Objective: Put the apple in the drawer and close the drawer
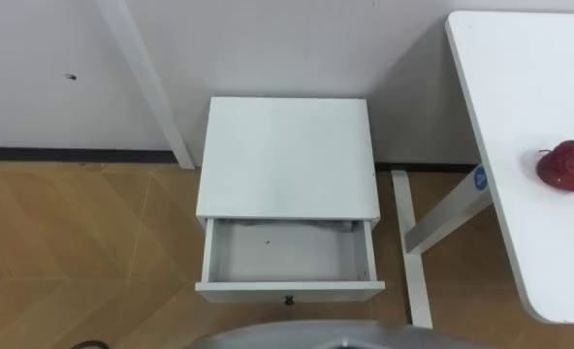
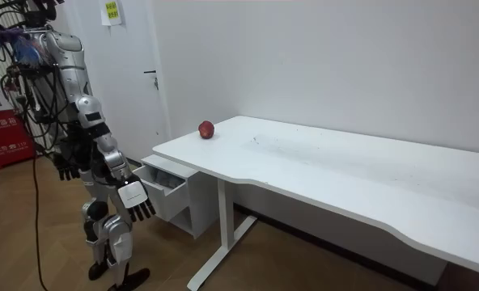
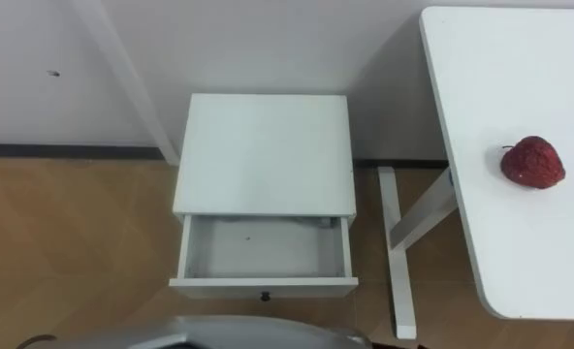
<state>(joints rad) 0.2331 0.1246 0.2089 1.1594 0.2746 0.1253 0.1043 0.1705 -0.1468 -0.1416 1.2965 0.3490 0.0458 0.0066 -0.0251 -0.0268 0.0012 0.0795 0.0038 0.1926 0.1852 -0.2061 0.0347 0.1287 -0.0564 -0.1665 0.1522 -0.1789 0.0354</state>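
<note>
Right hand (image 2: 138, 202) and left hand (image 2: 67, 166) are hung low, fingers spread, nothing gripped | drawer (image 1: 289, 254) is left open for receiving apple (image 1: 567, 166) | apple is seated on table (image 1: 520, 116), not yet fetched

I log my unit thus: silver-grey shells on arms and torso, black joints, black right hand (image 2: 142, 205) with white tag, dark cables looped about the shoulders, possibly some blue.

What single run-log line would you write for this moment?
apple: on table | drawer: open, empty | left hand: open, hanging | right hand: open, hanging | stage: apple not yet picked
</note>
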